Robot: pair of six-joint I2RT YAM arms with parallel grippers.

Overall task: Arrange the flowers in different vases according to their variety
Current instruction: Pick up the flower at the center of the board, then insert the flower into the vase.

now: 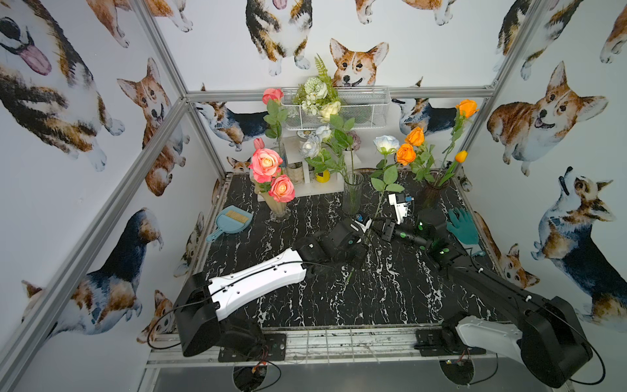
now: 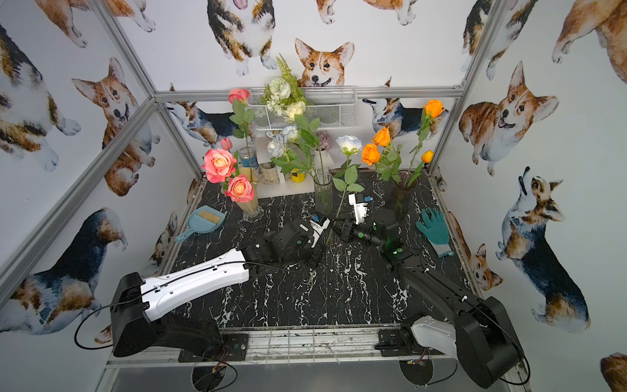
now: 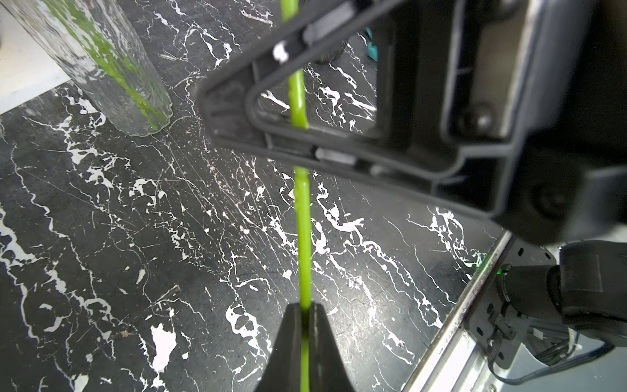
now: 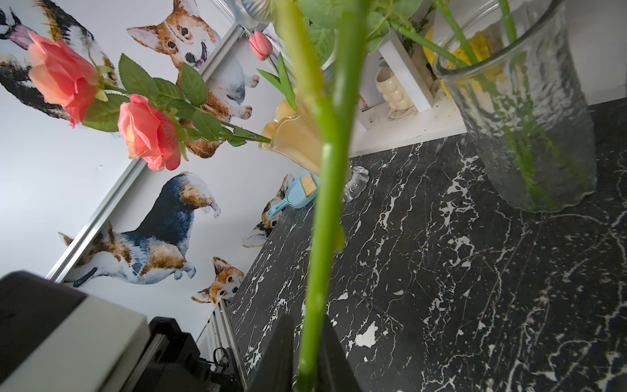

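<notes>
Pink roses (image 1: 266,164) in creamy-yellow vase (image 1: 278,203), rear left. Orange roses (image 1: 406,153) in purple vase (image 1: 431,195), rear right. Remaining, likely last: white rose (image 1: 386,144), tilted over tabletop (image 1: 339,298) middle, just beside clear glass vase (image 1: 353,193). Left gripper (image 3: 305,307) pinches lower stem; right gripper (image 4: 307,319) pinches it higher up.

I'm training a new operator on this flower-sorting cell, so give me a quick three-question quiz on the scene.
1. Which vase holds the orange flowers? A) cream vase B) clear vase C) dark purple vase
2. True or false: the white rose in the left gripper stands in the clear vase.
3. Fill in: the roses in the cream vase are ____.
Key: 1 C; 2 false, its stem is outside the vase; 3 pink.
</notes>
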